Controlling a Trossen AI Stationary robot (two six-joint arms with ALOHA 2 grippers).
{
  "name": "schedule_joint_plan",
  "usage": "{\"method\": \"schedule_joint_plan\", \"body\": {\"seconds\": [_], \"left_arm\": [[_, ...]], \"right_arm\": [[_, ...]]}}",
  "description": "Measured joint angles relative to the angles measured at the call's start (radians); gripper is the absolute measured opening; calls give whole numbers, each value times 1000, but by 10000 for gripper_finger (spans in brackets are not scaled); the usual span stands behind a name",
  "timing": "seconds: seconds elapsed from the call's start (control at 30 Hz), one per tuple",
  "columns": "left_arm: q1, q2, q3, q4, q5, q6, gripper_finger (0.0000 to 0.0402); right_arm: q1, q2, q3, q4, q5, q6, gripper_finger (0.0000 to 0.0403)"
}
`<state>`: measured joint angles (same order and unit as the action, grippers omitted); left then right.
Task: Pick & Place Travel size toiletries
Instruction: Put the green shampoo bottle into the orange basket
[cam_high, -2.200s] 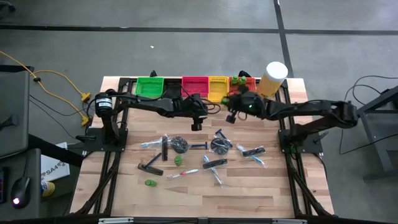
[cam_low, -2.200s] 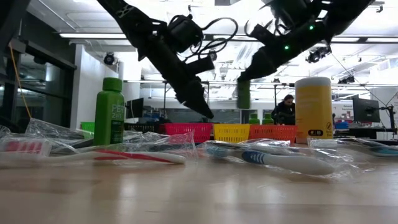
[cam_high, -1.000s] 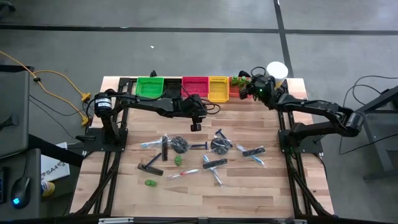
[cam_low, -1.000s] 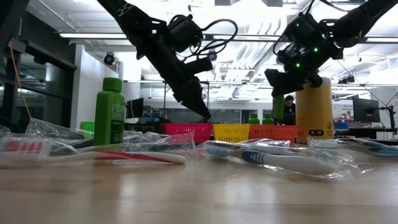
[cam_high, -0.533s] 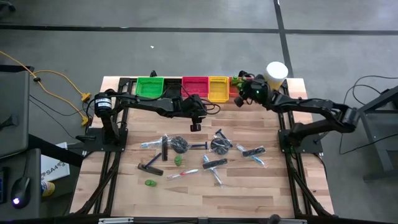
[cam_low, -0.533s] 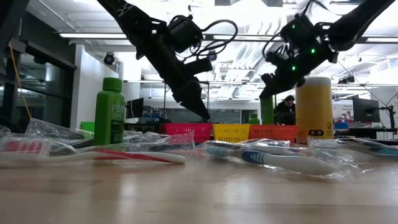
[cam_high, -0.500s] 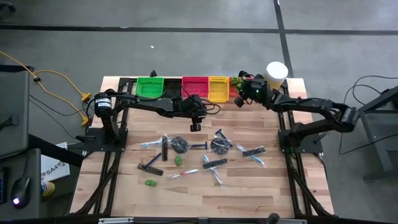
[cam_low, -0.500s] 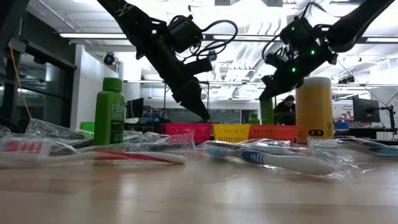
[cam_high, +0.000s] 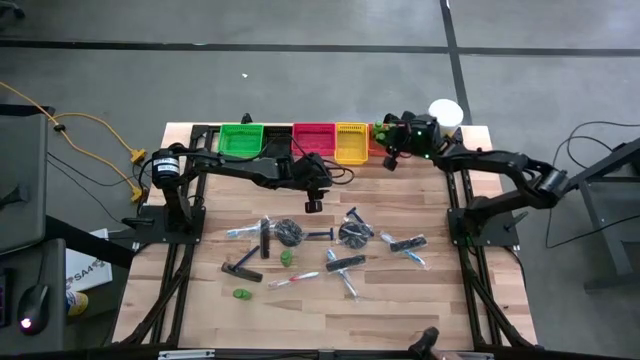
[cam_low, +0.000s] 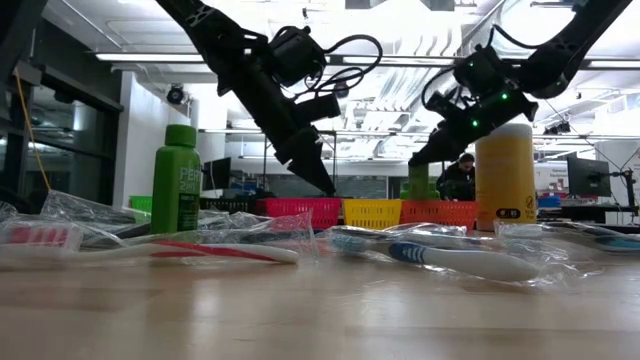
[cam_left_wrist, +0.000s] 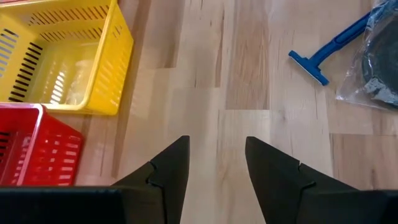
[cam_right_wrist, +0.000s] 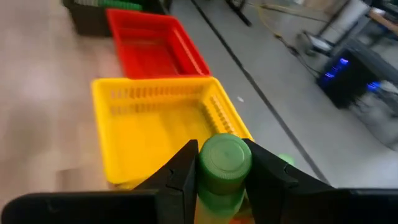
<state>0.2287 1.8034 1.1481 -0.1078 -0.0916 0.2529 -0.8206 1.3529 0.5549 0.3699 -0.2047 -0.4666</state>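
green bottle (cam_right_wrist: 222, 167), gripped by the right hand (cam_right_wrist: 221, 171), has travelled to the orange bin (cam_high: 381, 137); release looks next; left hand (cam_left_wrist: 216, 163) waits open.

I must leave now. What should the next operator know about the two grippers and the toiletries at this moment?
Right gripper: shut on a green bottle, held above the far end of the bin row, near the orange bin.
Left gripper: open, holding nothing, above bare table near the yellow bin.
Done: two green bottles already show at the orange bin in the low view.
Left: an upright green bottle, toothbrushes, combs, a razor and wrapped discs lie mid-table.
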Motion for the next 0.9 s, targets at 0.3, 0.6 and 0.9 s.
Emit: {"method": "schedule_joint_plan", "body": {"seconds": [0.3,0.6,0.9], "left_arm": [[0,0,0,0,7,0,154],[0,0,0,1,7,1,154],[0,0,0,1,7,1,154]], "right_arm": [[-46,116,1,84,-39,-11,94],[-46,186,29,135,-27,-8,94],[-44,189,35,143,35,31,133]]}}
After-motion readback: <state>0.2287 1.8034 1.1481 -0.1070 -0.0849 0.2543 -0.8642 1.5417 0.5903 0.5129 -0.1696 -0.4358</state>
